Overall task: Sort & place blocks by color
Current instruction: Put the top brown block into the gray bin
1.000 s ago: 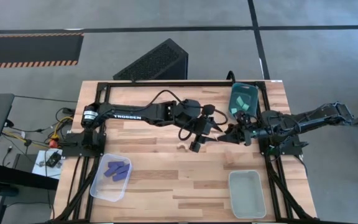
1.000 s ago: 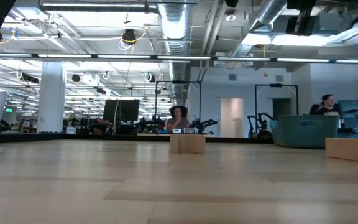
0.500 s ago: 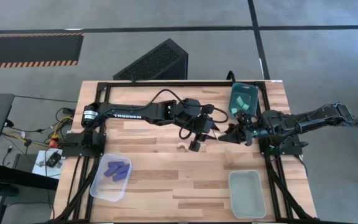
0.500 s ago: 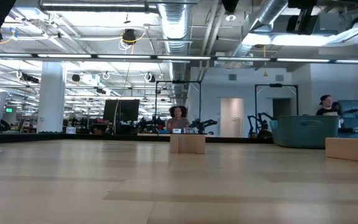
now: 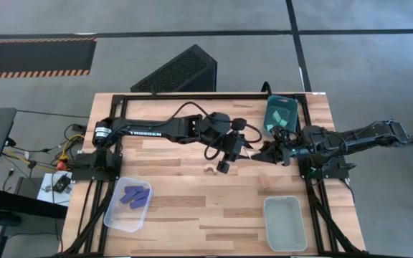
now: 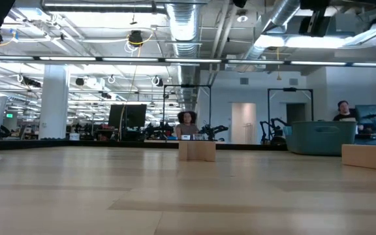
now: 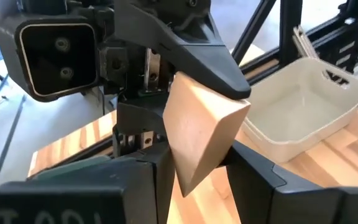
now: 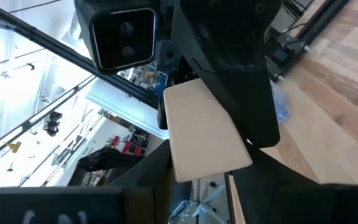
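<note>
The two arms meet over the middle of the wooden table [image 5: 192, 215], the left gripper [image 5: 236, 147] and the right gripper [image 5: 264, 152] facing each other nose to nose, both closed on one tan wooden block [image 7: 197, 134]: each wrist view shows it pinched between its own fingers with the other arm's fingers on it too. The risk, as I judge it, is the handover itself: if one side lets go before the other grip is firm, or both pull, the block twists out and drops. Another tan arch block [image 5: 209, 170] lies on the table at about 7 o'clock from the left gripper; blue blocks [image 5: 134, 196] fill the clear bin [image 5: 115, 216] at 7 o'clock on the table, light green ones the teal bin [image 5: 279, 115] at 1 o'clock. Only "TROSSEN" [image 5: 147, 131] reads, on the left arm.
</note>
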Robot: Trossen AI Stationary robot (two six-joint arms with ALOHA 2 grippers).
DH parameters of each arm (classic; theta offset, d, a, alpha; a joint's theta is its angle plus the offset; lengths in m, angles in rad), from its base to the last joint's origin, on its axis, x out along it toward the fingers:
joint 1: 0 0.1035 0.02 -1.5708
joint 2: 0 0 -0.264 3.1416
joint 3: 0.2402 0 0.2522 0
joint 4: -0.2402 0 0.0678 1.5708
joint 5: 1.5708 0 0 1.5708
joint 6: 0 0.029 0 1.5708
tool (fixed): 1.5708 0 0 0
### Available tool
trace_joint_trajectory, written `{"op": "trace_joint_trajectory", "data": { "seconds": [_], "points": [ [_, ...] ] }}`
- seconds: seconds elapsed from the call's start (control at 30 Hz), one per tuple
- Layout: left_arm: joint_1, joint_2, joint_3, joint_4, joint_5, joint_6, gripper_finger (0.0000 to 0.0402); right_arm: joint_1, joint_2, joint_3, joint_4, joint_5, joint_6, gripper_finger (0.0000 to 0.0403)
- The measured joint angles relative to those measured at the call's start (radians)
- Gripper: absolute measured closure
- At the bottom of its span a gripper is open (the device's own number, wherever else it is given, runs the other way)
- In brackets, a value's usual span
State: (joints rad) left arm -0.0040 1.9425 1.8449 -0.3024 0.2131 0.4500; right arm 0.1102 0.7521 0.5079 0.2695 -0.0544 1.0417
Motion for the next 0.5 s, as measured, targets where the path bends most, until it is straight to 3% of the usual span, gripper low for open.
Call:
{"op": "trace_joint_trajectory", "data": {
  "seconds": [0.2, 0.5],
  "points": [
    [0.0, -0.016, -0.001, -0.002, -0.002, 0.037, 0.027, -0.023, 0.014, 0.0, 0.011, -0.005, -0.005, 0.0246],
    [-0.005, -0.023, 0.004, 0.017, -0.024, 0.054, 0.0169, -0.065, 0.021, -0.002, -0.003, 0.008, 0.003, 0.0247]
  ]
}}
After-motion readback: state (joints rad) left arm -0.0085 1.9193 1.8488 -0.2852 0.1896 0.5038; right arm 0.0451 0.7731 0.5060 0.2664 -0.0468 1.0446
